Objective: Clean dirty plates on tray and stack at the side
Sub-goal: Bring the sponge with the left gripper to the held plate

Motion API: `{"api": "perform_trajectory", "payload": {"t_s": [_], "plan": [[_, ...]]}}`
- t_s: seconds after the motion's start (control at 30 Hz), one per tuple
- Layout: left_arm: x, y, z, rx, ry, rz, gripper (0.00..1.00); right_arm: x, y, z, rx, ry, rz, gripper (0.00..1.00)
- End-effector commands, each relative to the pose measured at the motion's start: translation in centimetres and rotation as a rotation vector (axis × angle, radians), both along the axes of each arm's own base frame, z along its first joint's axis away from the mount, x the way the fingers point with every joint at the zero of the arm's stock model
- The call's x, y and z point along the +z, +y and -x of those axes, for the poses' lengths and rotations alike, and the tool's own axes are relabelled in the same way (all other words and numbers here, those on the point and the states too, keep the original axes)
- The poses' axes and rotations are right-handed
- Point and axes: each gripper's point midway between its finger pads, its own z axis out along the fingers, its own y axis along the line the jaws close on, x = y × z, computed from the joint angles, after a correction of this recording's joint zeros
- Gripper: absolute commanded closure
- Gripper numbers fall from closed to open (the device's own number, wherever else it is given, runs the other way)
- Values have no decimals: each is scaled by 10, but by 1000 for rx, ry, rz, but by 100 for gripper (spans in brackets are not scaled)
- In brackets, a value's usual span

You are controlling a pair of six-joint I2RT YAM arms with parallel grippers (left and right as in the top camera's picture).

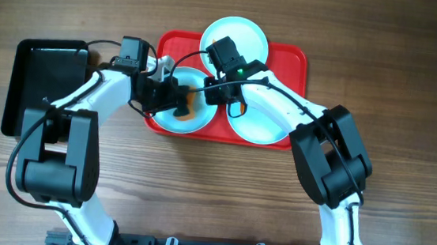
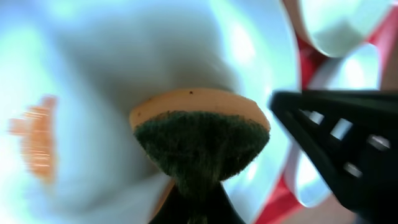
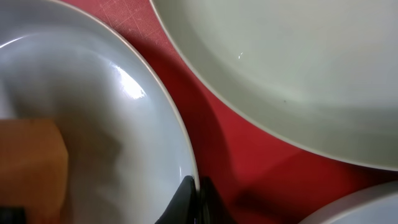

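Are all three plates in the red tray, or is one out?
All in: far plate, left plate, right plate rest on the tray; the far one overhangs its rim. None on the table.

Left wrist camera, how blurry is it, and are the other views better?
Left wrist: the plate and its orange smear are blurred, glare whitens the plate's right side, only the sponge is fairly crisp. Right wrist: sharp, one small highlight on that plate, soft shadows on the tray. Overhead: evenly lit, clear.
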Motion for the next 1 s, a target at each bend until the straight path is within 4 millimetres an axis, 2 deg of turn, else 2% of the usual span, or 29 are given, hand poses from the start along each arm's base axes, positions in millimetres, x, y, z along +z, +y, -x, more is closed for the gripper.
{"api": "perform_trajectory", "payload": {"t_s": [0.0,0.07,0.1,0.17,0.23,0.33,0.37,0.4,0.43,0.5,0.57,0.67,0.77,0.8,0.83,0.87,0.9,0.93,0.97], "plan": [[-25,41,-6,82,-4,-262,96,-11,1,7,21,34,-2,96],[-31,67,-8,119,-15,-413,96,-11,1,7,21,34,-2,96],[-32,86,-11,149,-27,-521,96,-11,1,7,21,34,-2,96],[-31,98,-17,144,-61,-594,96,-11,1,7,21,34,-2,96],[-25,98,-21,123,-88,-598,96,-11,1,7,21,33,-2,96],[4,91,-33,135,-166,-582,96,-11,1,7,20,32,1,96],[23,83,-38,133,-220,-570,96,-11,1,7,20,31,1,96],[32,78,-40,129,-248,-563,96,-11,1,7,20,31,1,96],[45,64,-39,107,-283,-528,96,-11,1,7,20,32,0,96],[51,43,-36,73,-302,-487,96,-11,1,7,20,32,0,96],[42,18,-33,14,-293,-430,96,-11,2,7,22,34,-3,96],[17,-7,-29,-22,-243,-362,96,-11,1,7,22,34,-2,96],[-18,-11,-22,-9,-151,-366,96,-11,1,8,23,35,0,96],[-24,-9,-21,-11,-136,-374,96,-11,1,8,23,35,0,96],[-28,-3,-20,-4,-127,-407,96,-11,1,8,24,35,0,96],[-30,14,-19,20,-121,-491,96,-11,1,8,23,34,1,96],[-28,45,-18,63,-119,-660,96,-11,1,7,22,32,3,96],[-17,89,-15,119,-128,-906,96,-11,0,6,19,27,9,96],[-8,107,-13,142,-135,-1019,96,-12,-1,6,16,25,14,96]]}}
